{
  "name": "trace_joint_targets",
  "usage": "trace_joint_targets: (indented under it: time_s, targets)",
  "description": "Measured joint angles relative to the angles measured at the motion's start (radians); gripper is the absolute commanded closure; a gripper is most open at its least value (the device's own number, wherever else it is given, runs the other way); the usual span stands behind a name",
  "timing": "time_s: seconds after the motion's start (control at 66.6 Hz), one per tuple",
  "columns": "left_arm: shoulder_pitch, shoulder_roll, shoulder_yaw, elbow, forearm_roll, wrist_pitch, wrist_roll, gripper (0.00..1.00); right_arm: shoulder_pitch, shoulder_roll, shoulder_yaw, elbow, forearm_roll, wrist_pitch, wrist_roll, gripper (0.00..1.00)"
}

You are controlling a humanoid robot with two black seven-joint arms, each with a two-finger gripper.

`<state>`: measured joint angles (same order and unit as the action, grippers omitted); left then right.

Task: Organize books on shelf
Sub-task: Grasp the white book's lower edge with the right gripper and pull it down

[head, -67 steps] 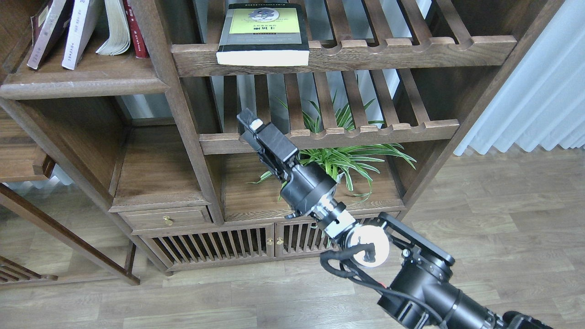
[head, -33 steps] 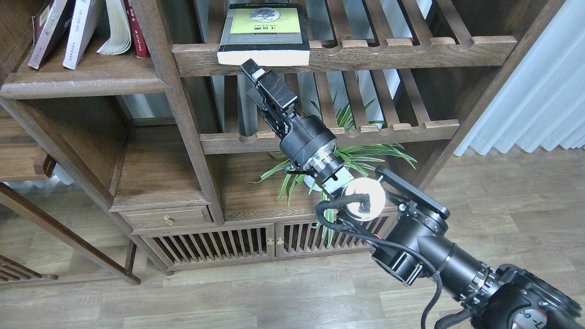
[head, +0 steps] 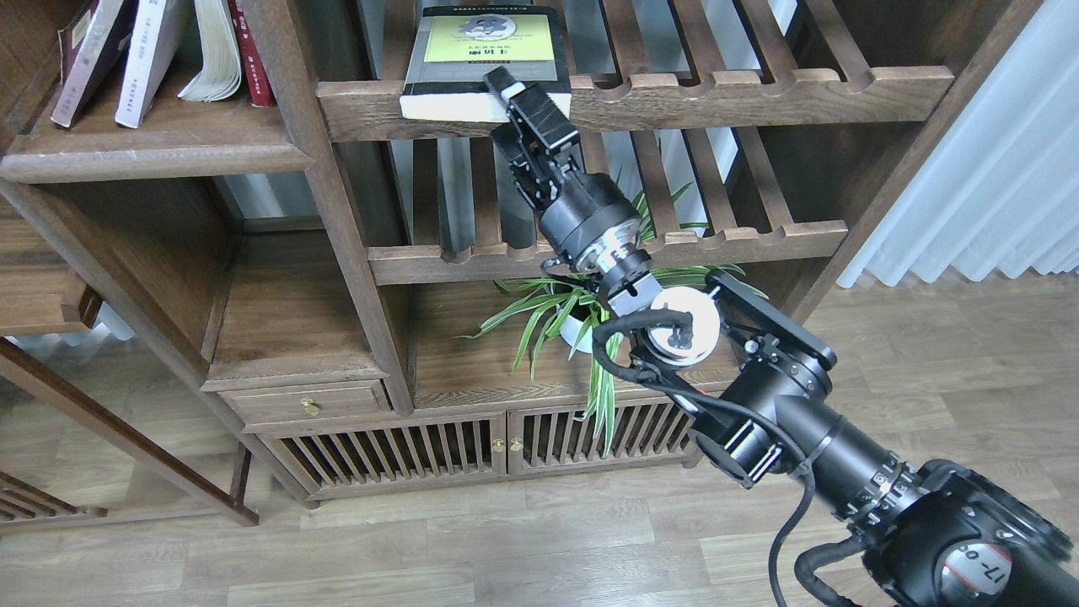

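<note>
The thick yellow-green and black book (head: pixel 485 51) lies flat on the upper slatted rack (head: pixel 759 88), its cream page edge facing me. My right gripper (head: pixel 499 110) is raised to that page edge at its right part; its upper finger with a white pad (head: pixel 504 82) lies over the edge, the lower finger sits by the rail, and the jaws look open. The maroon book (head: pixel 84 55) and the pale lavender-white book (head: pixel 145 59) lean on the solid dark shelf (head: pixel 152 150) at top left. My left gripper is out of view.
A book with fanned cream pages (head: pixel 215 55) and a thin red-spined book (head: pixel 250 55) stand beside the two leaning books. A second slatted rack (head: pixel 742 240) runs below. A potted spider plant (head: pixel 582 316) sits under my forearm. A wooden upright (head: pixel 324 185) separates the compartments.
My right arm has risen and reached up and to the right, bringing the gripper from the lower rack's height to the thick book's front edge. The books have not moved.
</note>
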<state>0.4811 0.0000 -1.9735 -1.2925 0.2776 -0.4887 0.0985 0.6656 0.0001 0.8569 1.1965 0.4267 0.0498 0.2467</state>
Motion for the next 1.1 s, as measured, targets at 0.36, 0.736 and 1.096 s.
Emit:
trace_joint_targets:
  time_s: [0.36, 0.736, 1.096]
  targets:
    - [-0.014, 0.0, -0.002, 0.006, 0.0, 0.0, 0.0, 0.33, -0.01, 0.0, -0.037, 0.029, 0.0, 0.151, 0.039, 0.95]
    - [-0.254, 0.0, 0.113, 0.009, -0.059, 0.0, -0.001, 0.33, -0.189, 0.0, -0.081, 0.259, -0.04, 0.34, 0.008, 0.96]
    - [-0.268, 0.188, 0.472, -0.014, -0.361, 0.0, -0.009, 0.39, -0.389, -0.164, -0.19, 0.284, -0.125, 0.439, -0.049, 0.96]
